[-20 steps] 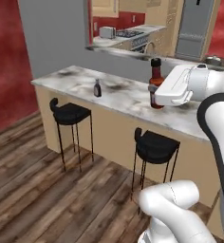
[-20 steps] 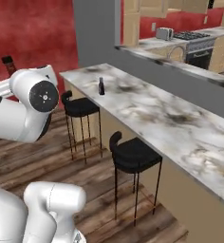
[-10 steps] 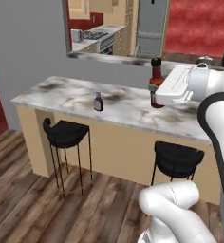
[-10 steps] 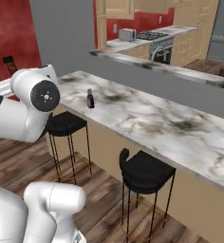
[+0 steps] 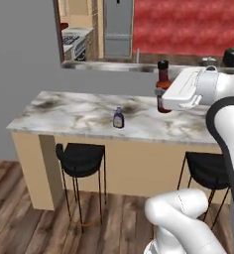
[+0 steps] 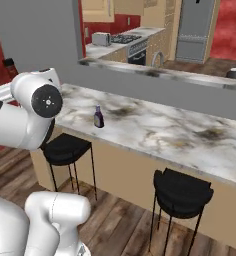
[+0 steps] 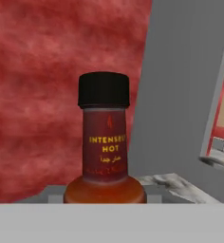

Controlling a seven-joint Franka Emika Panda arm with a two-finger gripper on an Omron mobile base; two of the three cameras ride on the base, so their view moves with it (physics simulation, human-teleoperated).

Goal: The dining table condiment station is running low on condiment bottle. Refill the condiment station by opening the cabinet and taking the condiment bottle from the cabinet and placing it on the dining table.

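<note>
The condiment bottle (image 7: 104, 142) is dark red with a black cap, an orange-red shoulder and yellow lettering on its neck. The dining table (image 5: 79, 114) has a white-grey marble top with dark and gold veining over a tan base. The stools (image 5: 81, 158) are black, the floor brown wood.

a small bottle (image 5: 118, 119) stands on the dining table (image 5: 69, 111), two stools (image 5: 82, 158) tucked under its near edge.

A small dark bottle (image 5: 118, 119) stands alone mid-counter on the dining table (image 5: 79, 115); bare marble spreads wide to either side. Behind, a grey ledge (image 6: 155, 75) borders the far edge. Black stools (image 5: 81, 159) sit tucked beneath.
</note>
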